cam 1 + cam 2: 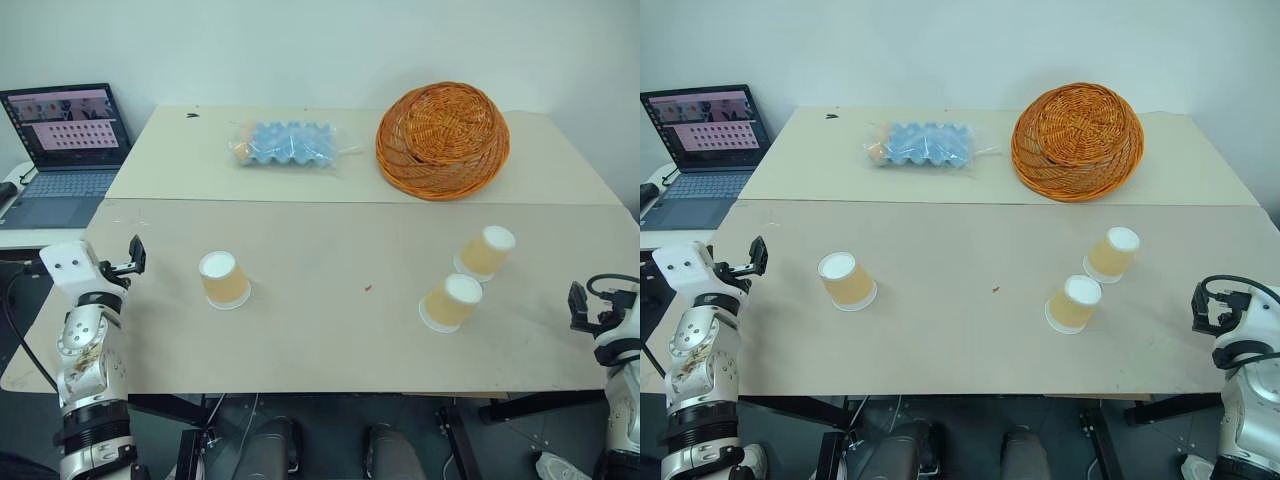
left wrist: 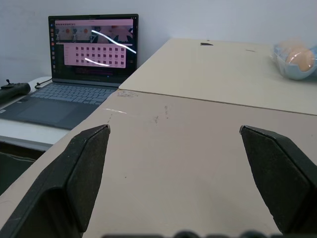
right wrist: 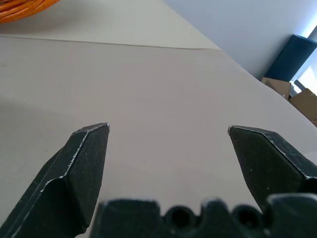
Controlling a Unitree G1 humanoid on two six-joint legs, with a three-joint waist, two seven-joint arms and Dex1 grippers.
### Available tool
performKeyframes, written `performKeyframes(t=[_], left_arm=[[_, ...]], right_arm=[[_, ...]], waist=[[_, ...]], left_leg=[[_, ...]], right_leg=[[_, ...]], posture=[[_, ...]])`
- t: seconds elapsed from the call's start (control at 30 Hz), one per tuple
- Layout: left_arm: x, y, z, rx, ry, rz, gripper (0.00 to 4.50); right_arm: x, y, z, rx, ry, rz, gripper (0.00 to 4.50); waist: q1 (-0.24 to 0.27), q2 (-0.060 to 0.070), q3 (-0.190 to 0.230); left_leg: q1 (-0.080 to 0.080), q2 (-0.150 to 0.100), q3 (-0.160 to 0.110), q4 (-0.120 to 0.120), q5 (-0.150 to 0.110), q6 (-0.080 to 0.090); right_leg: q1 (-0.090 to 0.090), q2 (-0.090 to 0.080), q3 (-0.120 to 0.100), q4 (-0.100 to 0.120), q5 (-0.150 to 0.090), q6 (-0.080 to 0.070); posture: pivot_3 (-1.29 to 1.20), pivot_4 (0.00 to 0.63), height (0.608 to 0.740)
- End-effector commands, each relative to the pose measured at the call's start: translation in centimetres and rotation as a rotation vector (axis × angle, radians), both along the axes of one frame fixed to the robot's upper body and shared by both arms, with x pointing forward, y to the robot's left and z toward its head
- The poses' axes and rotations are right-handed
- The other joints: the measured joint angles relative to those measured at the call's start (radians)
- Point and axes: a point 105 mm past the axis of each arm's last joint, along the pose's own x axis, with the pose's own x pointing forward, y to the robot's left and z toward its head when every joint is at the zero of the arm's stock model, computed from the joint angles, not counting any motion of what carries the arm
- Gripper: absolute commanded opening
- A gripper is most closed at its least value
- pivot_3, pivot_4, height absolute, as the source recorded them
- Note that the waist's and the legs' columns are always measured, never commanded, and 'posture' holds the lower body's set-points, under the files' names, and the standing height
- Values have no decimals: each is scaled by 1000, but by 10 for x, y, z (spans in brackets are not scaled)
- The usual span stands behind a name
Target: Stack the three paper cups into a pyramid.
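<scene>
Left eye view shows three light, crushable cups upside down mid-table, one toward the left edge, two toward the right, best pinched gently on their sides; both tools released, empty.

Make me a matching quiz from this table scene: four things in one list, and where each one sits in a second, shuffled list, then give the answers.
Things:
1. wicker basket
2. laptop
3. egg carton
4. lone paper cup

Places:
A. on the side desk, far left
B. near table, left half
C. far table, right end, upside down
D. far table, middle, wrapped in plastic

Pairs: 1-C, 2-A, 3-D, 4-B
</scene>
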Motion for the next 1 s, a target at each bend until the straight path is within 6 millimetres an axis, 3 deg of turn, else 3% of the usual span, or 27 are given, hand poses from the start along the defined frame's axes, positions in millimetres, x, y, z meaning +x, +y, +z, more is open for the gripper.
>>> performKeyframes(t=[0.03, 0.1, 0.17, 0.23, 0.33, 0.4, 0.5, 0.57, 0.67, 0.9, 1.0], left_arm=[[-1, 2, 26, 17, -81, -17, 4500], [4, -9, 48, -45, -149, -102, 4500], [5, -45, 88, -107, -241, -336, 4500], [-7, -85, 124, -83, -296, -562, 4500], [-38, -144, 146, -24, -266, -909, 4500], [-65, -181, 139, 34, -156, -1160, 4500], [-88, -204, 103, 155, 65, -1326, 4500], [-91, -206, 82, 227, 151, -1337, 4500], [-93, -209, 69, 259, 184, -1361, 4500], [-94, -223, 68, 283, 143, -1433, 4500], [-93, -226, 63, 300, 139, -1451, 4500]], right_arm=[[5, 6, 16, -14, -58, 19, 4475], [9, 9, 16, -11, -59, 29, 4475], [11, 9, 16, -9, -54, 31, 4475], [12, 9, 15, -11, -49, 34, 4475], [13, 8, 16, -13, -48, 35, 4475], [13, 7, 16, -14, -46, 34, 4475], [13, 5, 18, -20, -47, 31, 4475], [12, 1, 22, -32, -49, 30, 4475], [7, -5, 33, -63, -47, 61, 4475], [-29, 0, 56, -18, 74, 387, 4475], [-64, 35, 61, 105, 190, 706, 4475]], waist=[[0, 0, 0], [-1, 0, 0], [1, -1, 0], [1, -2, 1], [-2, -1, 0], [-5, 1, -1], [-17, 4, -2], [-23, 5, -2], [-22, 5, -1], [2, 5, -1], [8, 8, -2]], left_leg=[[0, 0, 0, 0, 0, 0], [0, 0, 0, 0, 0, 1], [0, 0, 0, 0, 0, 0], [-1, 0, -1, 1, 0, 0], [-1, 0, -1, 0, -2, -2], [-1, -1, 0, -1, 0, 0], [-1, -1, 2, -2, 6, -3], [1, 0, 3, -4, 4, 0], [3, 0, 4, -4, 3, 2], [5, 0, 3, -3, 2, 4], [5, 0, 3, -4, 1, 6]], right_leg=[[0, 0, 0, 0, 0, 0], [0, 0, 0, 0, 0, 0], [0, 0, 0, 0, 0, 0], [0, 0, -1, 0, 0, 0], [0, -1, 0, -1, 0, 0], [2, -1, 2, -1, 0, 0], [2, 0, 4, -1, -3, 0], [2, 1, 4, 1, -4, -1], [3, 3, 5, 2, -4, -2], [7, 2, 4, -2, -8, -7], [9, 1, 4, -2, -8, -6]], posture=[[0, 150, 726], [0, 150, 726], [0, 150, 726], [0, 150, 726], [0, 150, 726], [0, 150, 726], [0, 150, 726], [0, 150, 726], [0, 150, 726], [0, 150, 726], [0, 150, 726]])
